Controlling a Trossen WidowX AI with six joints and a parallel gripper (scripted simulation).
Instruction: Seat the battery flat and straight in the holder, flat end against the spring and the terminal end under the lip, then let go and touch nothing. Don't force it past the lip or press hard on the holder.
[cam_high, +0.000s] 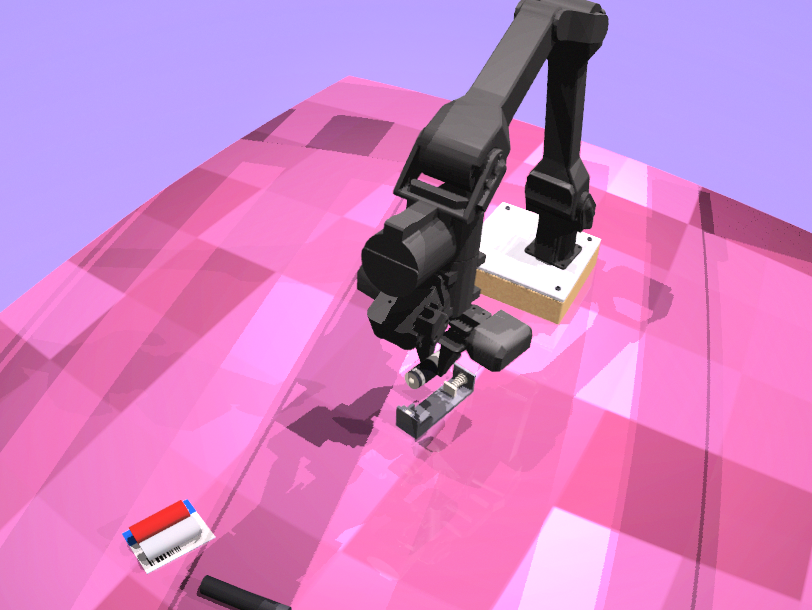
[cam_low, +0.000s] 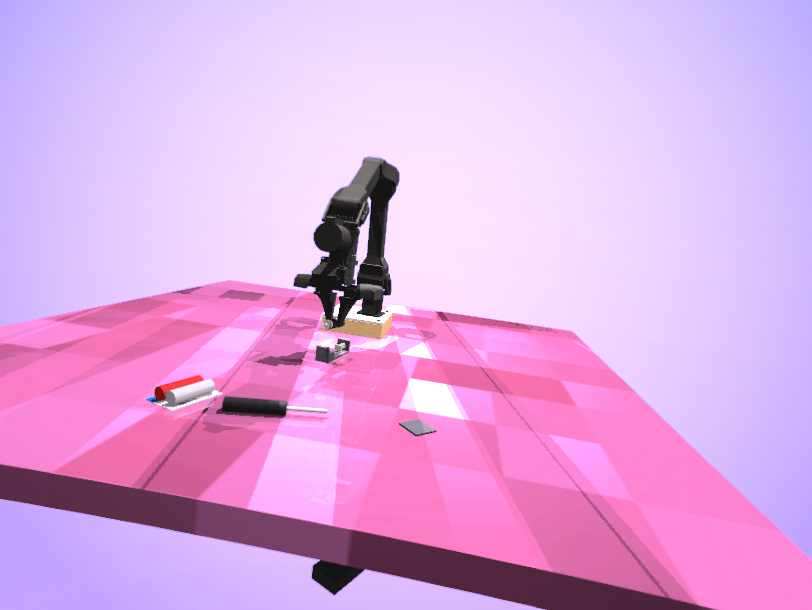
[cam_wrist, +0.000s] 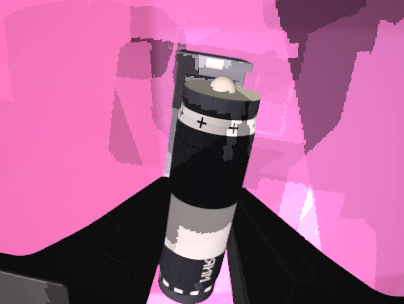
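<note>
In the top view's centre, the gripper (cam_high: 438, 362) (cam_low: 334, 323) (cam_wrist: 201, 195) grips the battery (cam_high: 414, 378) (cam_low: 328, 324) (cam_wrist: 212, 170) above the holder (cam_high: 436, 410) (cam_low: 331, 352) (cam_wrist: 173, 120), terminal end toward the frame's top in the wrist view.

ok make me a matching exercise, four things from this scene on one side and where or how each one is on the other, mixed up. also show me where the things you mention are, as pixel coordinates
1. battery (cam_high: 429, 369) (cam_low: 328, 324) (cam_wrist: 210, 170)
2. battery holder (cam_high: 434, 413) (cam_low: 332, 355) (cam_wrist: 215, 62)
3. screwdriver (cam_high: 239, 592) (cam_low: 254, 406)
4. red tube (cam_high: 159, 518) (cam_low: 179, 387)

A. lying beside a white tube
B. black handle, pale shaft
C. gripped between the jaws
D. on the table with a spring at one end

Pairs: 1-C, 2-D, 3-B, 4-A
</note>
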